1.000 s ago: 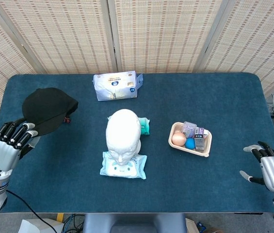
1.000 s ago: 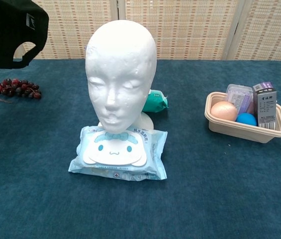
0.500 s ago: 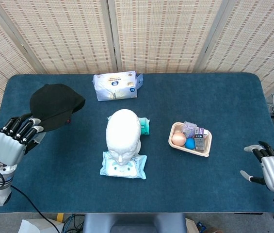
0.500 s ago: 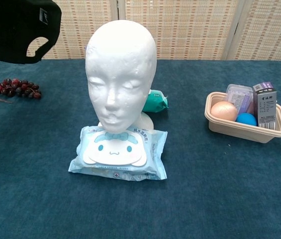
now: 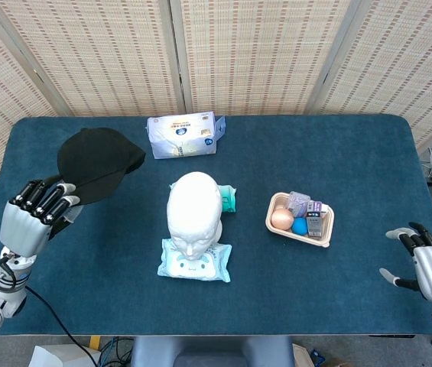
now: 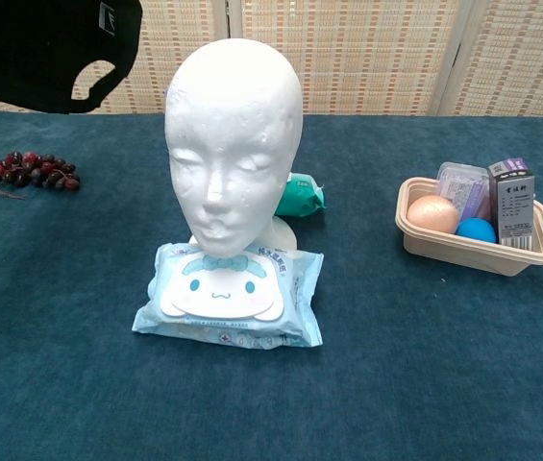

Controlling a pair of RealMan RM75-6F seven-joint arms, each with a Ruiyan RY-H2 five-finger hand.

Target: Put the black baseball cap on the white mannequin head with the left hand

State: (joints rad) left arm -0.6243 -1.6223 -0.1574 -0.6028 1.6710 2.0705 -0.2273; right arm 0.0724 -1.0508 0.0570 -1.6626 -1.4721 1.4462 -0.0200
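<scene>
Holding the black baseball cap (image 5: 97, 163) by its brim edge, the left hand (image 5: 36, 218) sits at the left side of the bench (image 5: 338, 153), fingers curled around the rim, with the cap lifted clear of the surface. The chest view shows the cap's rear strap opening up in the top left corner, higher than the brow of the white mannequin head (image 5: 193, 206) and well to its side. The mannequin head stands upright near the bench centre, its base resting on the surface behind a pack of wet wipes (image 6: 231, 296). The right hand (image 5: 430, 267) hangs at the far right edge, fingers spread and holding nothing.

The risks, as I judge them: the grip is only at the brim, so the crown may sag or swing and arrive tilted. If the cap comes in too low, its edge could strike the forehead or side and topple the light head, which stands behind the soft pack. A shallow drop could leave the cap perched and sliding off.

Counted: one cap, one mannequin head, one wipes pack in front of it, one green packet (image 5: 228, 199) behind it, one tissue pack (image 5: 184, 134) at the back, one bunch of grapes (image 6: 33, 170), one tray (image 6: 415, 233) holding several small items.
</scene>
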